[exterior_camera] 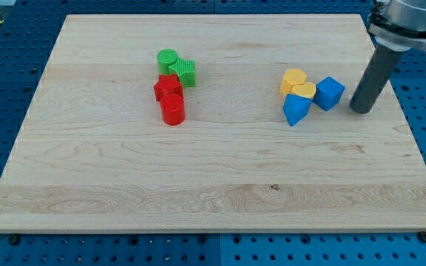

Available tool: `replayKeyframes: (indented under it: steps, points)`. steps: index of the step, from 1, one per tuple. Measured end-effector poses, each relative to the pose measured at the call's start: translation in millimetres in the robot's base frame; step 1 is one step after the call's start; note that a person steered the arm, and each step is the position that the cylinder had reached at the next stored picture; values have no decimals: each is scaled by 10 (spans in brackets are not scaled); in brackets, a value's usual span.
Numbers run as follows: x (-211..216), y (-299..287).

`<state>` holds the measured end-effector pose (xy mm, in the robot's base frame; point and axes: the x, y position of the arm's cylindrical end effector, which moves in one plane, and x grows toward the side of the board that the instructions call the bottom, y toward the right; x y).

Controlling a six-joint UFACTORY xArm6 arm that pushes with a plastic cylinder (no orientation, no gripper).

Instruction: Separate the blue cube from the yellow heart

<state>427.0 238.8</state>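
Observation:
The blue cube [329, 93] sits at the view's right of the wooden board [213, 177], touching the yellow heart [302, 91] on its left. A second yellow block [293, 79] lies just above-left of the heart. A blue wedge-shaped block [296, 110] lies just below the heart. My tip [361, 111] rests on the board a short way to the right of the blue cube, apart from it.
A cluster left of centre holds a green cylinder [167, 59], a green star-like block [185, 72], a red star-like block [167, 88] and a red cylinder [172, 110]. The board's right edge is close to my tip.

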Motion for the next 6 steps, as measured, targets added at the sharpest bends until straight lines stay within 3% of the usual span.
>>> replayKeyframes:
  steps: [1,2,3,4,6]
  points:
    - [-377,-167]
    - [-424,-772]
    - [-233,-880]
    - [-51,-720]
    - [-203,-548]
